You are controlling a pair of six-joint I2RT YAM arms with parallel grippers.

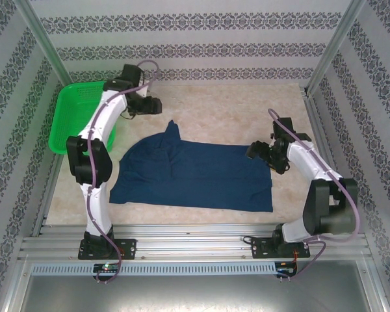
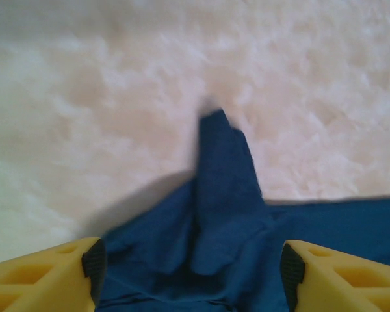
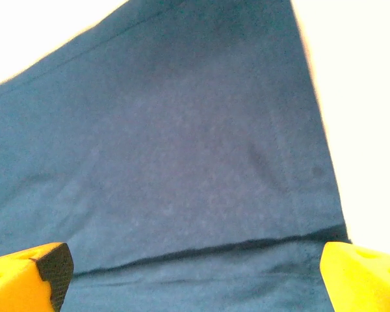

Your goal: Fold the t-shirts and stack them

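**While the shirt lies only part-folded, both claws hang spread and hold nothing**

Because the dark blue t-shirt [image 1: 195,172] lies spread across the middle of the desk [image 1: 234,110], wider than it is deep, the folding looks to be at an early stage. Its right side is flat and nearly square. Its left side is bunched, and a narrow flap [image 2: 218,156], probably a sleeve, pokes toward the far edge. No white print shows, so the printed side may be face down, though that cannot be told for sure.

The left claw [image 1: 153,104] hovers above the desk just beyond that flap, its fingers [image 2: 94,263] wide apart with nothing between them. The right claw [image 1: 255,151] sits over the shirt's right edge, likewise spread and empty. Its camera shows one cloth edge [image 3: 208,250] lying across a lower layer.

To do this step well, the robot would likely tidy the left side first. It could pinch the flap near its tip, taking one layer only, and lay it inward so the outline becomes a clean rectangle. The right claw could pin the flat side so the cloth does not drag. Soft cloth slides and wrinkles, so a slow, low carry suits it. The green basket [image 1: 75,117] stands at the far left beside the left arm, where a wide swing could clip it.
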